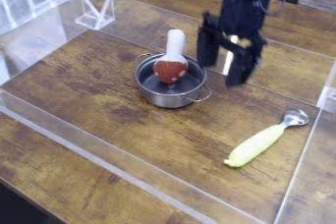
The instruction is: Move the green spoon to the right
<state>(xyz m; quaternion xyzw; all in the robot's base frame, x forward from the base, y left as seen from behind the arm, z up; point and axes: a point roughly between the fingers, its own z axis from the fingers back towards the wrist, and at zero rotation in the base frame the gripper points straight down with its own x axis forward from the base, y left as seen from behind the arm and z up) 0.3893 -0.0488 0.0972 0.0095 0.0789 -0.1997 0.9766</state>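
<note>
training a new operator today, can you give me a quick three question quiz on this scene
1. True or false: the gripper is clamped on the green spoon.
2. What lies inside the pot? A) the green spoon B) a white-handled utensil with a red end C) nothing
3. Fill in: the green spoon lies on the wooden table with its metal bowl pointing toward the ____ edge of the picture.

Key:
1. False. The gripper is open, empty, and hangs beside the pot, well away from the spoon.
2. B
3. Right
</note>
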